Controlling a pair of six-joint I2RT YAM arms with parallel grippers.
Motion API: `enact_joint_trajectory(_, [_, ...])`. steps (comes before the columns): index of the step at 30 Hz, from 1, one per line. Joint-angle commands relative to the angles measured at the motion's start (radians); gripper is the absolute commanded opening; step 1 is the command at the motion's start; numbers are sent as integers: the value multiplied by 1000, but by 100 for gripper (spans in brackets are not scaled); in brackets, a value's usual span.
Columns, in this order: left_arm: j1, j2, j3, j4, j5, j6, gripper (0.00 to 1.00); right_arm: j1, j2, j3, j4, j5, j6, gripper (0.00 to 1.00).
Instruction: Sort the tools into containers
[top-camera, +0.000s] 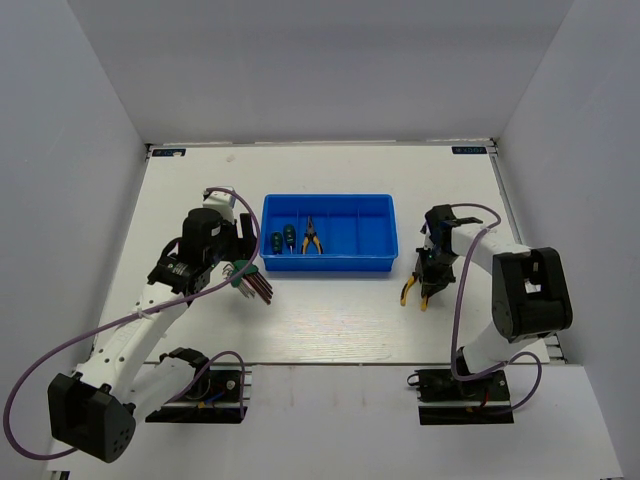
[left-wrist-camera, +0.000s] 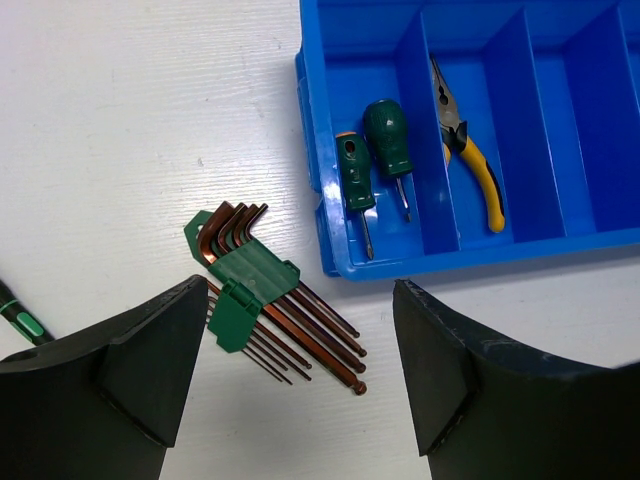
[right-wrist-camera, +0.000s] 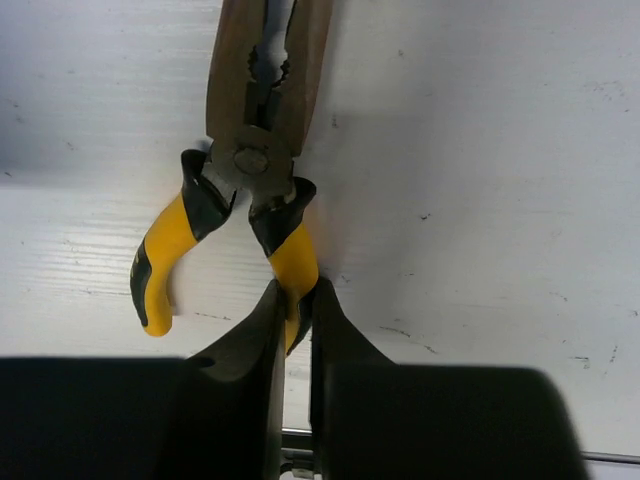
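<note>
— Which arm is on the loose pliers (right-wrist-camera: 250, 160)?
— The right hand (right-wrist-camera: 297, 295), clenched on one yellow handle; their nose points straight away from it, just right of the tray (top-camera: 330, 266).
— What's in the tray?
— Two screwdrivers (left-wrist-camera: 385, 140) in the leftmost compartment, second pliers (left-wrist-camera: 470, 160) in the next. The left hand (left-wrist-camera: 300, 300) hangs released over the hex keys (left-wrist-camera: 255, 285) on the desk (left-wrist-camera: 120, 120).

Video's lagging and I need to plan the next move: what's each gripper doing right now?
Left gripper: open, holding nothing, above the hex key set.
Right gripper: shut on one handle of the pliers.
</note>
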Motion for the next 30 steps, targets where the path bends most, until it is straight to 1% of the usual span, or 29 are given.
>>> enact_joint_trajectory(1, [2, -23, -3, 19, 0, 7, 85, -4, 42, -23, 82, 49, 12, 3])
enact_joint_trajectory(3, [2, -23, -3, 19, -9, 7, 85, -12, 30, -24, 75, 50, 12, 0])
enact_joint_trajectory(5, [2, -23, -3, 19, -9, 7, 85, -27, 3, -15, 39, 66, -12, 0])
enact_joint_trajectory(6, [2, -23, -3, 19, -9, 7, 85, -32, -35, -15, 23, 73, -22, 0])
enact_joint_trajectory(8, [2, -23, -3, 19, -9, 7, 85, -39, -98, -4, -7, 101, -81, 0])
enact_joint_trajectory(9, [2, -23, -3, 19, -9, 7, 85, -38, -163, 3, -35, 104, -101, 0])
enact_joint_trajectory(10, [2, -23, -3, 19, -9, 7, 85, -45, -184, 31, -53, 104, -142, 0])
enact_joint_trajectory(11, [2, -23, -3, 19, -9, 7, 85, -41, -205, 43, -110, 95, -207, 0])
enact_joint_trajectory(12, [2, -23, -3, 19, -9, 7, 85, -47, -266, 54, -130, 93, -236, 0])
enact_joint_trajectory(13, [2, -23, -3, 19, -9, 7, 85, -50, -289, 101, -153, 57, -300, 0])
enact_joint_trajectory(14, [2, -23, -3, 19, 0, 7, 85, -50, -306, 115, -224, 32, -371, 0])
enact_joint_trajectory(15, [2, -23, -3, 19, 0, 7, 85, -47, -364, 143, -245, -112, -408, 0])
enact_joint_trajectory(16, [2, -23, -3, 19, 0, 7, 85, -47, -383, 160, -262, -184, -499, 0])
enact_joint_trajectory(17, [2, -23, -3, 19, 0, 7, 85, -43, -401, 174, -253, -245, -514, 0])
enact_joint_trajectory(18, [2, -14, -3, 19, 0, 7, 85, -20, -406, 186, -239, -379, -520, 0])
enact_joint_trajectory(19, [2, -14, -3, 19, 0, 7, 85, -7, -390, 204, -213, -425, -491, 0])
enact_joint_trajectory(20, [2, -2, -3, 19, 0, 7, 85, 26, -362, 305, -208, -451, -480, 0])
enact_joint_trajectory(21, [2, -2, -3, 19, 0, 7, 85, 43, -246, 351, -217, -503, -470, 0])
enact_joint_trajectory(22, [2, 7, -3, 19, 0, 7, 85, 81, -203, 391, -213, -520, -432, 0])
enact_joint_trajectory(23, [2, 7, -3, 19, -11, 7, 85, 126, -99, 486, -201, -519, -413, 0])
enact_joint_trajectory(25, [2, 7, -3, 19, -24, 7, 85, 209, -35, 563, -124, -473, -329, 0])
enact_joint_trajectory(26, [2, 7, -3, 19, -37, 7, 85, 227, 55, 623, -107, -457, -307, 0])
enact_joint_trajectory(27, [2, 7, -3, 19, -46, 7, 85, 244, 83, 653, -71, -419, -243, 0])
enact_joint_trajectory(28, [2, 7, -3, 19, -57, 7, 85, 287, 113, 722, -60, -372, -220, 0])
enact_joint_trajectory(29, [2, 7, -3, 19, -57, 7, 85, 303, 216, 809, -63, -355, -206, 0])
enact_joint_trajectory(30, [2, 7, -3, 19, -66, 7, 85, 312, 251, 909, -84, -338, -160, 0])
